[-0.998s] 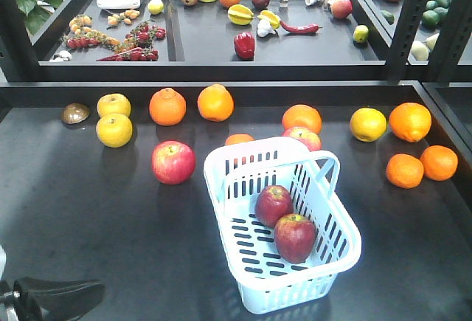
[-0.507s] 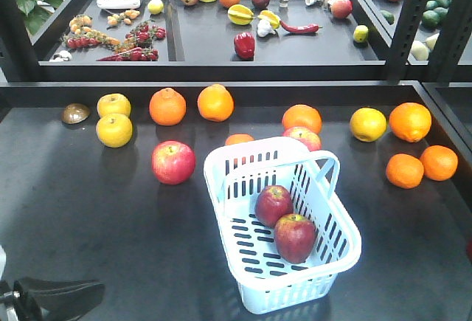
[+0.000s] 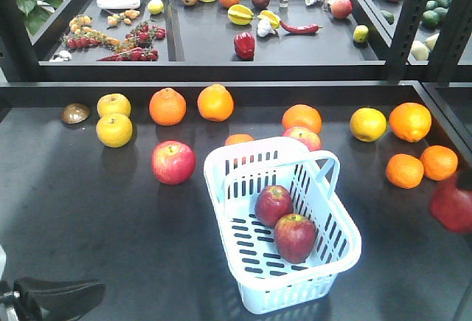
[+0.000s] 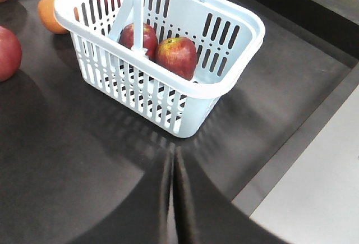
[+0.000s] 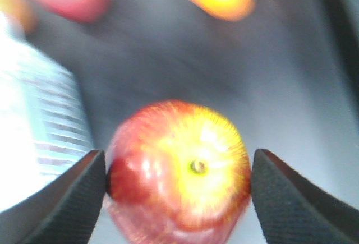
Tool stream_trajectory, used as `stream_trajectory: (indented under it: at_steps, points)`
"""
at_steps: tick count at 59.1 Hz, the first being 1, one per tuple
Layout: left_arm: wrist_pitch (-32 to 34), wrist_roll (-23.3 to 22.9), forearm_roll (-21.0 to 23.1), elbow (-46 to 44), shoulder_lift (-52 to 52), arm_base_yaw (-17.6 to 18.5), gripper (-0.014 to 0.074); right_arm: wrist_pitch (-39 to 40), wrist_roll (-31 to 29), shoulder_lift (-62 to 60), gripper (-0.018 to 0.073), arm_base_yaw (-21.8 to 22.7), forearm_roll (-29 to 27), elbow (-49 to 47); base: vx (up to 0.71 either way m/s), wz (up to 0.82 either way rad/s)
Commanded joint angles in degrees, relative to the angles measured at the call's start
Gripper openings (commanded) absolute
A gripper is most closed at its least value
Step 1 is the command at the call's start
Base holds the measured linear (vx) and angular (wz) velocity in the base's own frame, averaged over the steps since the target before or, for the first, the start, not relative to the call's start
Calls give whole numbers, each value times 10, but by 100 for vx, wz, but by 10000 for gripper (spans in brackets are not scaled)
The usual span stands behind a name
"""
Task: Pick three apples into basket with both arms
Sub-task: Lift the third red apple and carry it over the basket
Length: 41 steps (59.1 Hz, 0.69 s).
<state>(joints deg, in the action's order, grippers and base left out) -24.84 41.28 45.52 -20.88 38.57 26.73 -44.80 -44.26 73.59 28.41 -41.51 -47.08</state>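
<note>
Front view: a pale blue slotted plastic basket (image 3: 335, 243), long axis running near-to-far, holds two dark red apples (image 3: 273, 204) on the black tabletop (image 3: 88, 218); oranges (image 3: 410, 121) surround it.
Left wrist: left gripper (image 4: 173, 199) pressed together.
Right wrist: right gripper (image 5: 178, 190) pinches a third apple (image 5: 178, 190), stem end toward the camera
</note>
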Motion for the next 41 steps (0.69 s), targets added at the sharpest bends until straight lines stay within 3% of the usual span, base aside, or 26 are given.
stream_trajectory:
  at_steps: [1,9,29,36,41]
  points:
    - [26,-3,17,-15,-1,3,-6,-21,-45,-31,29,2,-82,-13,0,0]
    - [27,-3,17,-15,-1,3,-6,-36,-61,-41,29,-40,-110,-13,0,0]
    - [28,-2,17,-15,-1,3,-6,104,-44,-35,38,-295,-146,-13,0,0]
    - [33,-3,17,-7,-1,3,-6,141,-62,-5,103,-350,-145,-13,0,0]
    - [32,-3,17,-5,-1,3,-6,155,-74,24,218,-367,-152,-13,0,0]
